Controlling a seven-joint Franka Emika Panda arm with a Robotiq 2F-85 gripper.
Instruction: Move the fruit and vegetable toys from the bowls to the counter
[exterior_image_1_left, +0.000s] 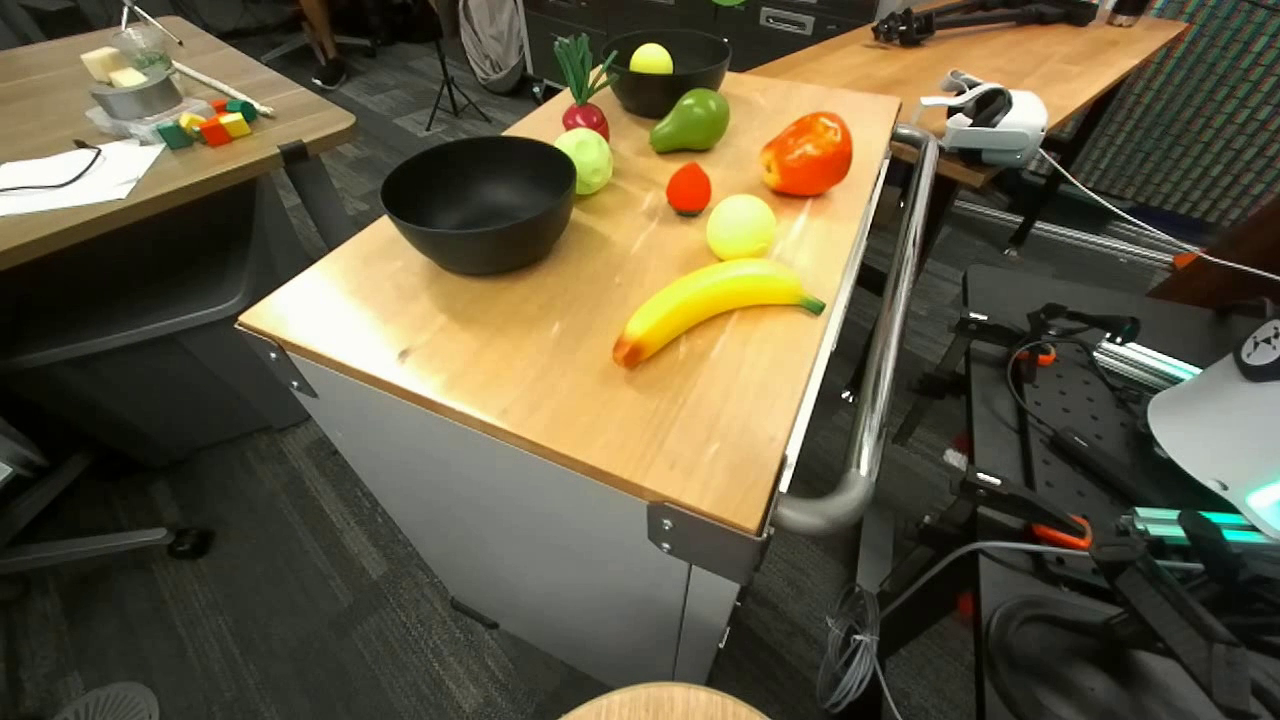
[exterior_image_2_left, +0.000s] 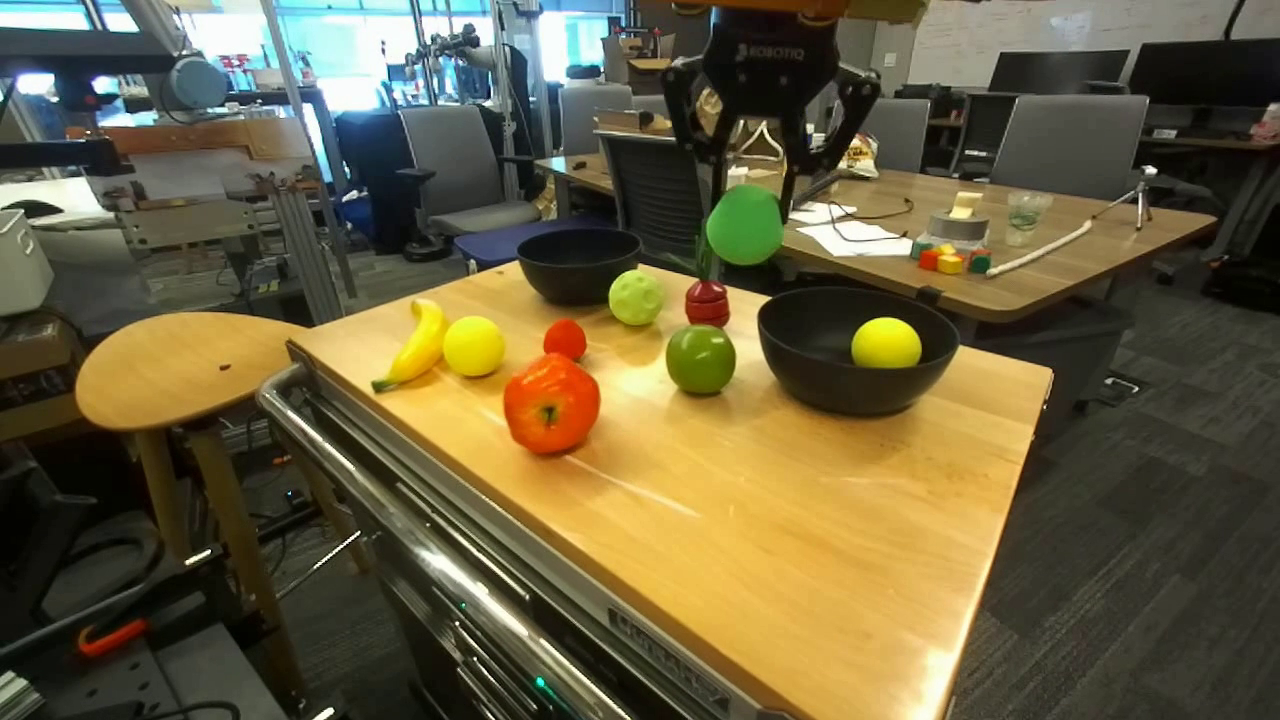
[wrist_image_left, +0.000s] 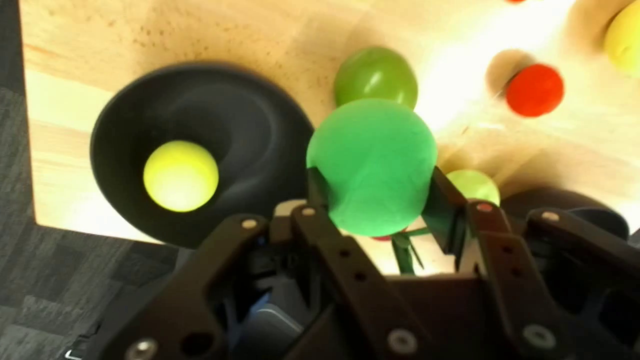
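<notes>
My gripper (exterior_image_2_left: 750, 190) is shut on a green round toy (exterior_image_2_left: 745, 228) and holds it above the counter (exterior_image_2_left: 800, 520). In the wrist view the green toy (wrist_image_left: 371, 165) sits between both fingers. A yellow ball (exterior_image_2_left: 886, 342) lies in a black bowl (exterior_image_2_left: 850, 385). The other black bowl (exterior_image_1_left: 480, 215) looks empty. On the counter are a banana (exterior_image_1_left: 710, 300), another yellow ball (exterior_image_1_left: 741, 227), a red strawberry-like toy (exterior_image_1_left: 689, 189), a red-orange apple or pepper (exterior_image_1_left: 808, 155), a green pear (exterior_image_1_left: 692, 122), a pale green ball (exterior_image_1_left: 586, 160) and a radish (exterior_image_1_left: 586, 118) with leaves.
A metal handle rail (exterior_image_1_left: 895, 330) runs along the counter's side. A wooden stool (exterior_image_2_left: 180, 365) stands beside the counter. A table (exterior_image_2_left: 1100, 225) with small blocks, tape and papers stands behind. Another table (exterior_image_1_left: 1090, 60) holds a white headset (exterior_image_1_left: 995, 120).
</notes>
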